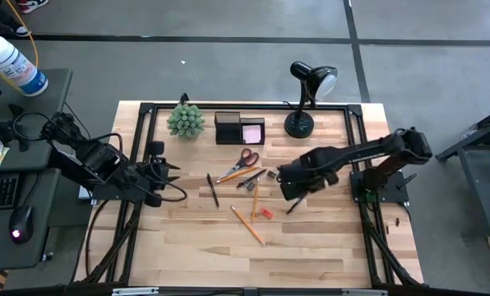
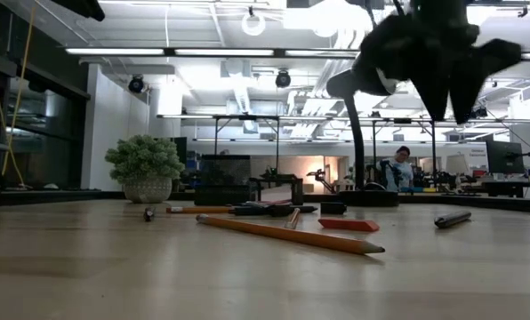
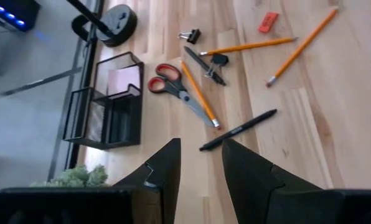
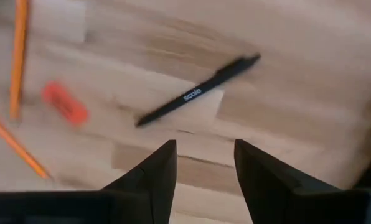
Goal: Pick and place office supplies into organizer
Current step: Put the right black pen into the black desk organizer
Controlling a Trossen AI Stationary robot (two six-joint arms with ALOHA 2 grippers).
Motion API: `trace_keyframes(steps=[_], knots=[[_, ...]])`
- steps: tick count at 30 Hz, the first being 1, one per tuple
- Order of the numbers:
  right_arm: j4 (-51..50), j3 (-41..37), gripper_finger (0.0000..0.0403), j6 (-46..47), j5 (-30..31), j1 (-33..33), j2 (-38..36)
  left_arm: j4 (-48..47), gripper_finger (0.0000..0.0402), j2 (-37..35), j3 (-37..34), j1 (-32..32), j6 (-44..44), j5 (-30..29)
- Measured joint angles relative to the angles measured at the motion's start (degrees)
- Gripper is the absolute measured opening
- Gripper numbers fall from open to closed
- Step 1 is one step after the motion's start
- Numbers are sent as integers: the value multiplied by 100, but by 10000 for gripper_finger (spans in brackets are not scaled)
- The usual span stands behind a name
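Right hand [image 4: 201, 171] held spread above dark pen [image 4: 197, 91], lying flat on worktop [image 1: 311, 247], right of red eraser [image 4: 65, 102]. Pen judged light, stiff, slippery; mid-barrel grip advised. Left hand [image 3: 201, 165] spread, waiting at left.

On your worktop [image 2: 114, 276] a long pencil [image 2: 287, 234] lies nearest, the red eraser [image 2: 348, 225] just behind it, the plant [image 2: 146, 168] far left, a dark pen [image 2: 452, 218] right.
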Motion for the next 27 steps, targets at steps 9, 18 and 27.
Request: trace_keyframes(steps=[9,18,27], knots=[[1072,-759,138,1812,-888,119,178,80,106,0,0,1,377,-276],[1390,-921,138,2167,-347,-41,244,99,106,2,0,2,601,-369],[424,-945,138,2221,69,-246,244,95,106,2,0,2,603,-508]])
